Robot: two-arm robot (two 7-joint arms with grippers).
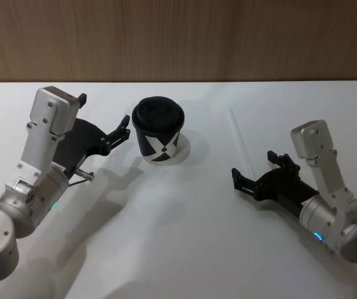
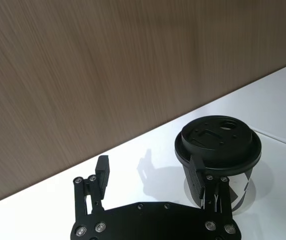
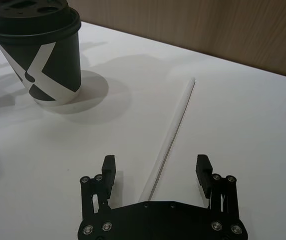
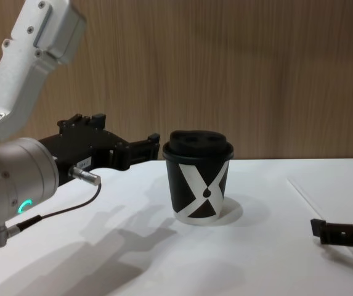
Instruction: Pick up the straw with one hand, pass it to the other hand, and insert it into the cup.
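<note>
The straw [image 1: 239, 140] lies flat on the white table, right of the cup [image 1: 158, 131], which stands upright with its black lid on. My right gripper [image 1: 256, 168] is open and low over the straw's near end. In the right wrist view the straw [image 3: 177, 117] runs between the two spread fingers of that gripper [image 3: 156, 167], untouched, and the cup [image 3: 38, 55] stands farther off. My left gripper [image 1: 119, 134] is open just left of the cup. In the left wrist view one fingertip [image 2: 197, 167] is close beside the cup [image 2: 217, 145].
A wood-panelled wall [image 1: 178, 37] runs along the table's far edge. The white tabletop [image 1: 184, 237] between the two arms holds the cup and the straw. In the chest view the left arm [image 4: 16, 166] stands large at the left, its gripper [image 4: 127, 132] level with the cup's lid [image 4: 199, 143].
</note>
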